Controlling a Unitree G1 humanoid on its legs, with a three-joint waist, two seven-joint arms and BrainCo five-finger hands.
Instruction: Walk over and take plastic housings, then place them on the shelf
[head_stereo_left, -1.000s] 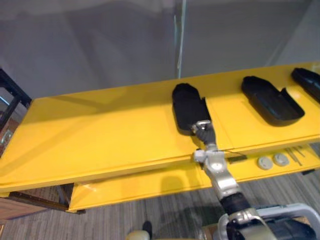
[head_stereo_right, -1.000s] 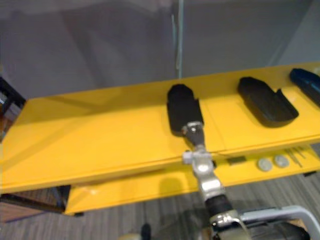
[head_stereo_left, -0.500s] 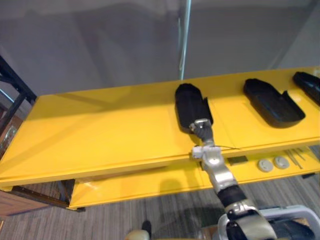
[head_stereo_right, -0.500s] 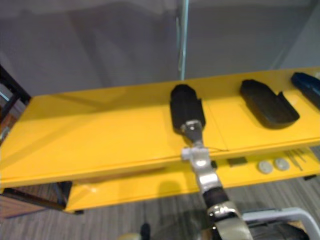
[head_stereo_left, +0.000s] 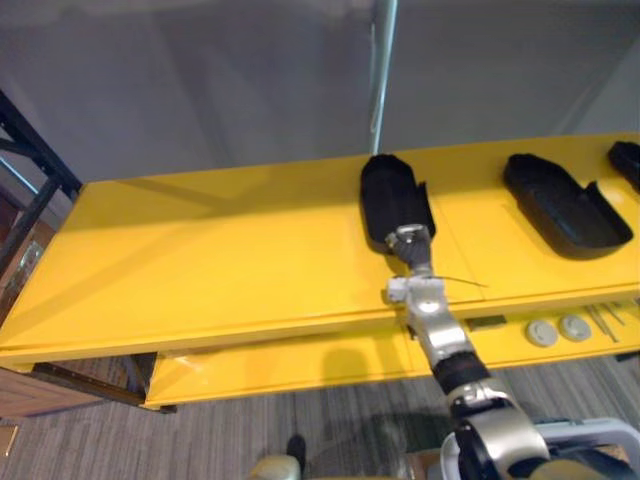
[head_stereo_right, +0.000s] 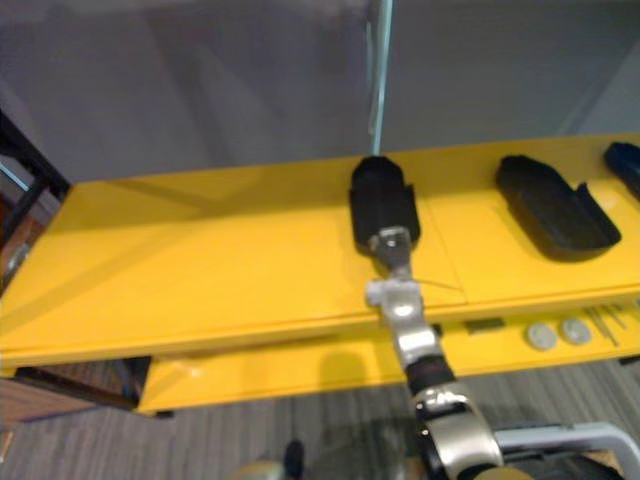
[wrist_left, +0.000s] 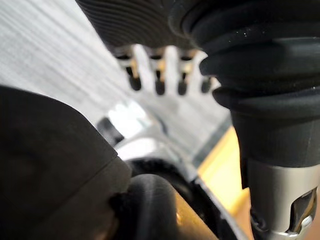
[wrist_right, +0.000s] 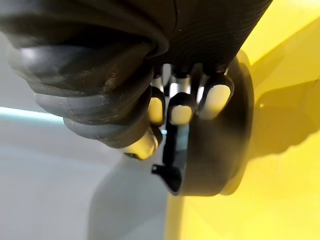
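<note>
Housing (head_stereo_left: 393, 200) on shelf (head_stereo_left: 200, 250), fingers (wrist_right: 181, 112) curled round it

Black housing (head_stereo_left: 393, 203), bright yellow shelf (head_stereo_left: 200, 260), grey striped floor (head_stereo_left: 330, 430), plain grey wall (head_stereo_left: 200, 90)

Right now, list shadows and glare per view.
Left eye view: a dim diagonal band crosses the yellow shelf; a bright streak marks the post behind it. Right wrist view: the black housing, pinched by the right robot hand, throws a dark shadow onto the shelf.
</note>
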